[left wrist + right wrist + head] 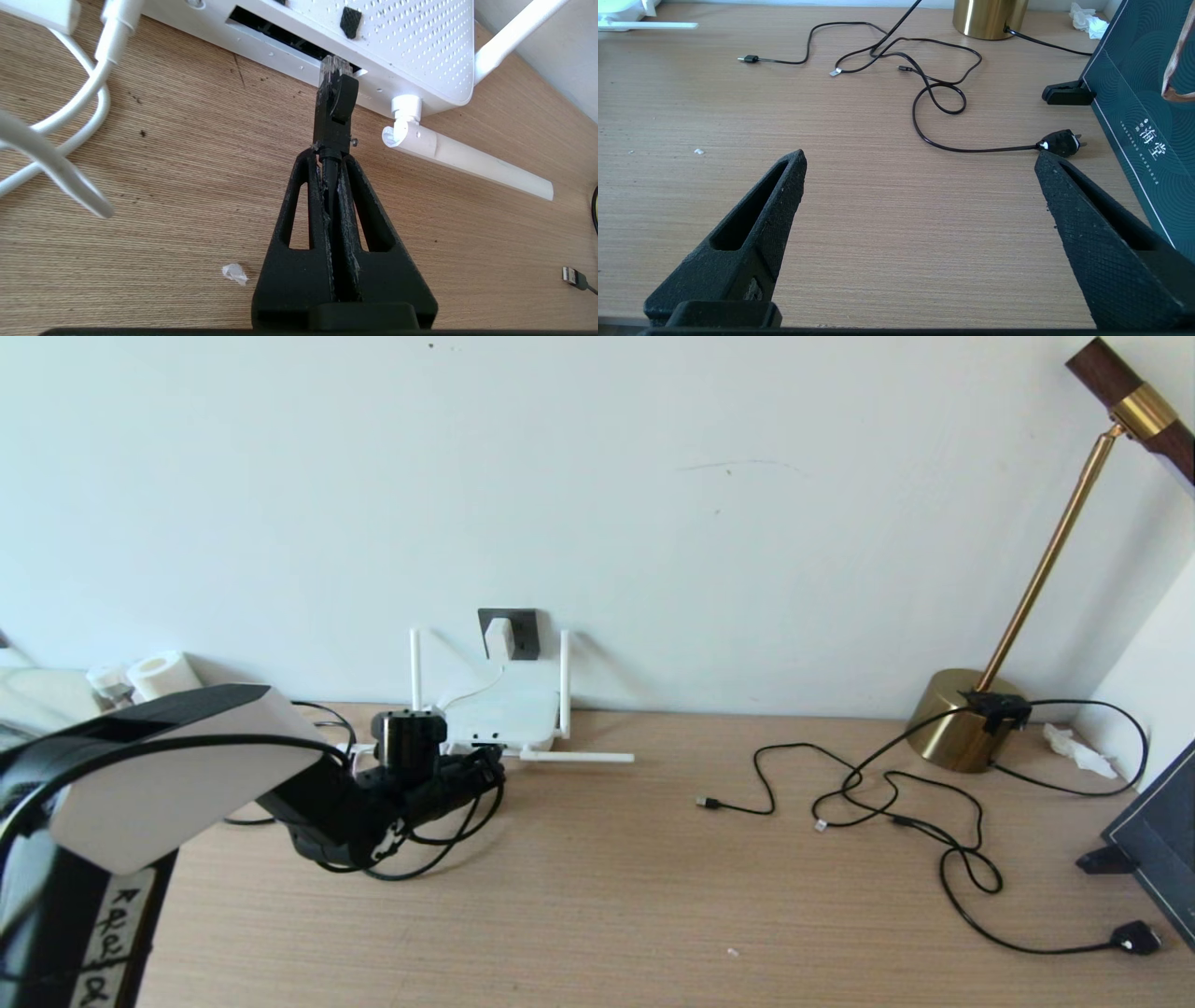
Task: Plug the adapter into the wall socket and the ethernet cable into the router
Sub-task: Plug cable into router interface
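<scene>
Your left gripper (332, 154) is clenched on the ethernet cable (334, 112), its clear tip at the router (495, 709)'s port slot, seemingly not yet seated. If the tip meets the slot's edge, the light router may slide toward the far wall. The adapter (499, 637) sits in the wall socket (523, 633). Your right gripper (920, 242) hangs released over the wooden desk (653, 896).

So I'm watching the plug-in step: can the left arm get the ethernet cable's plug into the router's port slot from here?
Probably yes: the left gripper is shut on the ethernet cable, its clear tip at the router port slot, with nothing between.
</scene>
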